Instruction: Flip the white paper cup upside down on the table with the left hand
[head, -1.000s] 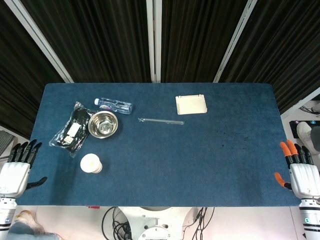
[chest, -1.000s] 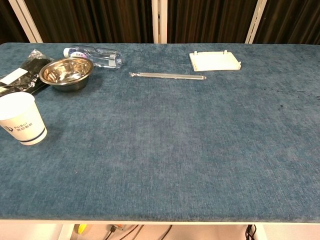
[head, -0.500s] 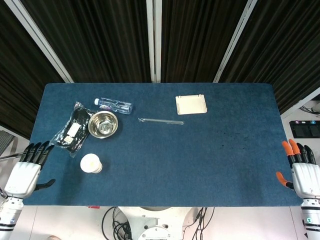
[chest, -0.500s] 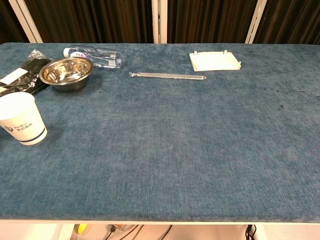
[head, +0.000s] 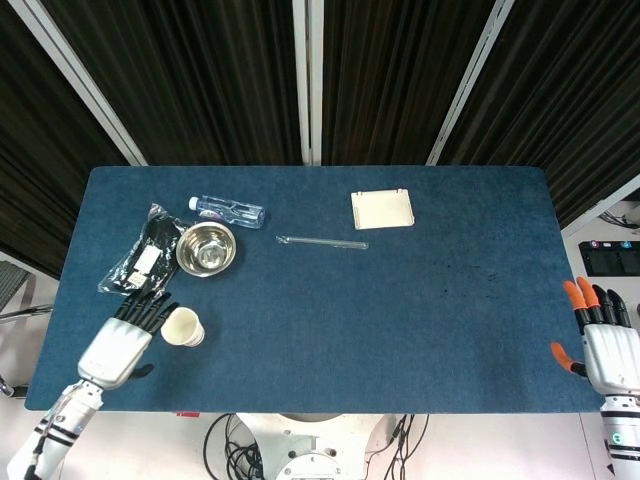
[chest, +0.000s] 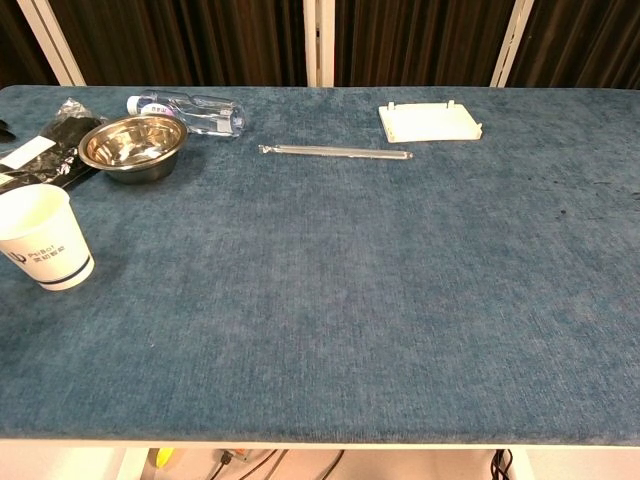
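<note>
Head view: white paper cup (head: 182, 326) stands upright, mouth up, near the table's (head: 400, 300) front-left corner, at 6 o'clock from the steel bowl (head: 206, 248). Left hand (head: 125, 340) sits just beside the cup at its 9 o'clock, fingers spread wide, holding nothing; contact cannot be told. Right hand (head: 603, 345) hangs off the right table edge, fingers apart, empty. Chest view: cup (chest: 42, 238) upright, far left.

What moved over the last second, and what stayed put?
The left hand came in from the table's left edge, fingers apart, up beside the white paper cup, not gripping it. The cup stayed upright in place; the right hand barely moved.
</note>
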